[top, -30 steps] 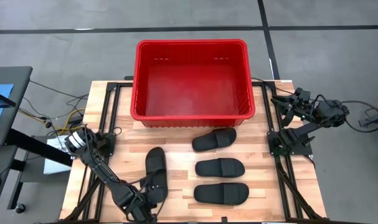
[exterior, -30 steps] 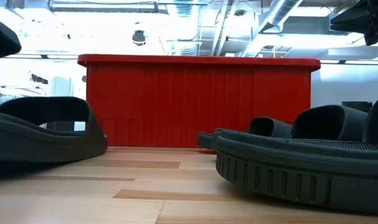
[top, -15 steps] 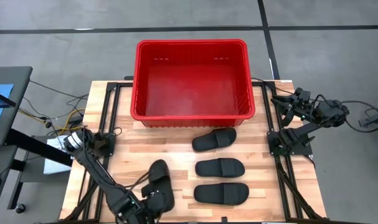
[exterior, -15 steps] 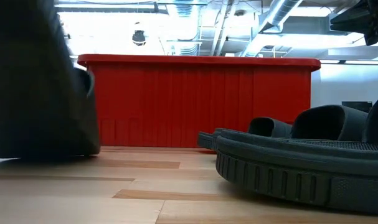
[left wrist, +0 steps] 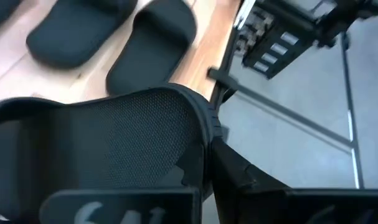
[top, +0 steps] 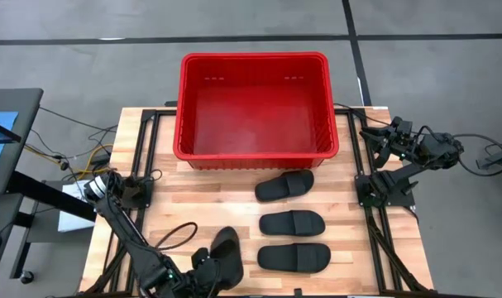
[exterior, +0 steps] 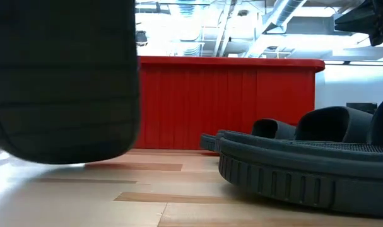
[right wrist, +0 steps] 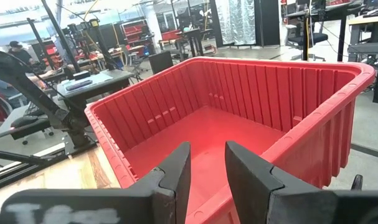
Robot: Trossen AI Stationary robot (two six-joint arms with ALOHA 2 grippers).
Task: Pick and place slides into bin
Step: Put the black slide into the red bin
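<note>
Left gripper (top: 203, 266): clenched on one slide (top: 224, 252), which you hold raised at the table's (top: 234, 194) front edge, left of centre.
Other slides: you have three lying flat toward the right front (top: 285, 185), (top: 292, 223), (top: 294, 257).
Bin (top: 253, 59): at the table's far edge, centred.
Right gripper (right wrist: 207, 163): fingers parted, gripping nothing, parked off the right edge.
</note>
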